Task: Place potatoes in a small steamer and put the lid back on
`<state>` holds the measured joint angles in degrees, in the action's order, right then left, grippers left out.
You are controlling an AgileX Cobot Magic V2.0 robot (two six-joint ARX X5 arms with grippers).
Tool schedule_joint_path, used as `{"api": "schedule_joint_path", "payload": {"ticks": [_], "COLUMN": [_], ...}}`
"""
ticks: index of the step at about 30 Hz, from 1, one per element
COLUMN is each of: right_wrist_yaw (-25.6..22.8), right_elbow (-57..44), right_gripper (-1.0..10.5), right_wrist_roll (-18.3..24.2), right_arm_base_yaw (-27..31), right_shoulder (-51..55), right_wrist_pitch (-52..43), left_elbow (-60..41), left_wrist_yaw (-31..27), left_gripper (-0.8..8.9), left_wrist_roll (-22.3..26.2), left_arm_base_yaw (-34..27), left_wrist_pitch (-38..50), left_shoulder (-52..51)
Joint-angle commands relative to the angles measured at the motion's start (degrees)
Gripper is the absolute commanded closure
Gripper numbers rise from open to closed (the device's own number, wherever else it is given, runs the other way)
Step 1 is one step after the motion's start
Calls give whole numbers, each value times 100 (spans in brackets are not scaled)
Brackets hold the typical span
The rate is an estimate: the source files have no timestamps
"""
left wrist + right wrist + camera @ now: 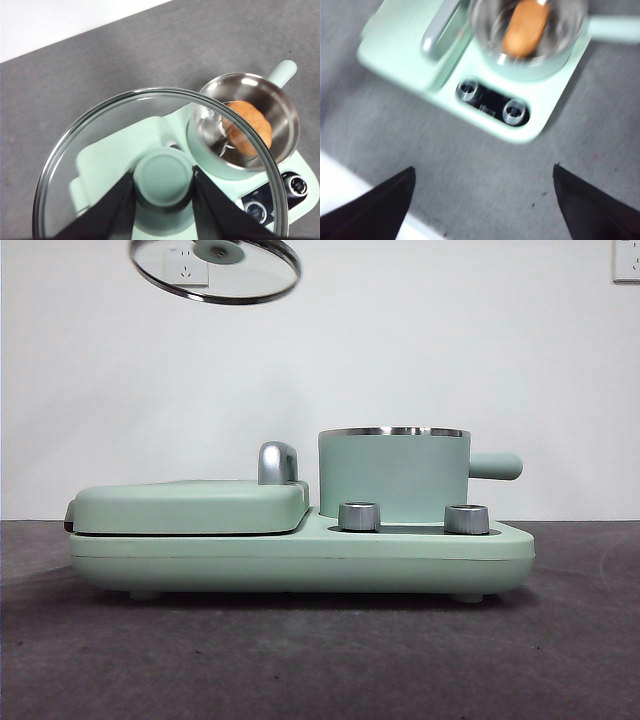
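The left gripper (163, 186) has its two black jaws closed against the mint-green knob (163, 175) of the glass lid (100, 145), holding the lid in the air. In the front view the lid (215, 268) hangs tilted at the upper left of the frame, well above the appliance and left of the pot.

The potato (247, 127) lies inside the small steamer (280, 107), against its steel wall; in the right wrist view the potato (525, 27) is a blurred orange oval in the pot (530, 65) at the top of the frame. In the front view the steamer (393, 475) stands uncovered on the right half of the mint-green appliance base (300, 555), behind two steel dials (360, 516), with the flat griddle cover (190, 505) at the left.

The right gripper (480, 200) has its jaws spread wide, and it seems to hold nothing.
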<state>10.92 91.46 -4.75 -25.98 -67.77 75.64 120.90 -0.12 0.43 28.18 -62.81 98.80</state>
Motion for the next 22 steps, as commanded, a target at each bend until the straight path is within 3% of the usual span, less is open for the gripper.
{"api": "schedule_joint_path", "payload": {"ticks": [1, 6, 12, 22], "right_wrist_yaw": [0, -61, -361, -356], "right_elbow": [-933, -2420, -3469, -3823], "right_gripper": [510, 510, 510, 510], "right_wrist_roll": [-358, -1108, -1589, -1770], "right_arm_base_yaw": [-269, -551, -555, -555], "right_shoulder": [1047, 2667, 3928, 4328], "right_wrist_pitch": [-743, -1530, -1692, -1742], "left_elbow": [149, 149, 149, 149], "left_wrist_yaw": [11, 11, 11, 9], "left_gripper": [798, 797, 798, 798], "left_wrist_roll": [-109, -153, -125, -118], "left_arm_base_yaw": [197, 581, 999, 1211], "left_wrist_pitch": [278, 706, 1423, 2439], "left_shoulder": [275, 669, 1276, 2227]}}
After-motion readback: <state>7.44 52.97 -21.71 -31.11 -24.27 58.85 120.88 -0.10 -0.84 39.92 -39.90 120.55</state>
